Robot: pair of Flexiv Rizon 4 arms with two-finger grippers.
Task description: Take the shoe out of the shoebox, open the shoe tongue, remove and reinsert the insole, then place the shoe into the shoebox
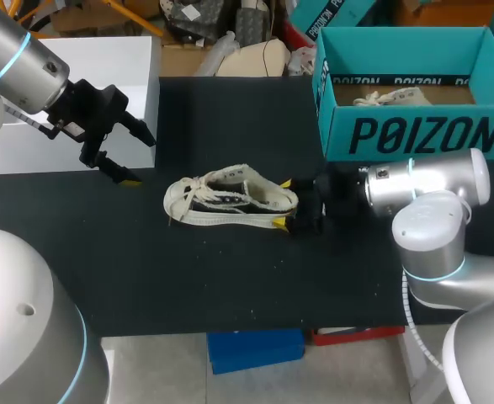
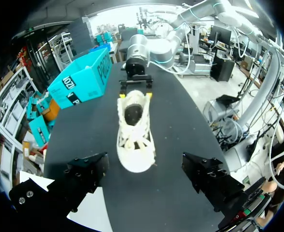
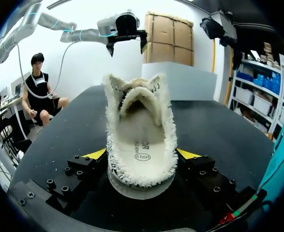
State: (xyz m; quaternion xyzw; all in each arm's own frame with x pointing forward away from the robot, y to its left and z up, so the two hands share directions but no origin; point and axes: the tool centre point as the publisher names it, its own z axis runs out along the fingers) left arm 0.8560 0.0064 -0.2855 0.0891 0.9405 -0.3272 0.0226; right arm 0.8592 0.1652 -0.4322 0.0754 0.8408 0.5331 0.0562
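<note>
Shoe [image 1: 230, 200] looks soft, light; right fingers [image 3: 96, 154] pinch its firmer heel [image 3: 142, 181]; left fingers [image 2: 86, 175] spread, shoe ahead; tongue [image 3: 139, 104] the likely hold.

The shoe [image 1: 230, 200] is recorded as cream-white with fringed edging, the shoebox [image 1: 415, 135] as teal with black lettering, the table [image 1: 230, 286] as plain black, and the right gripper [image 1: 282, 203] as yellow-tipped.
</note>
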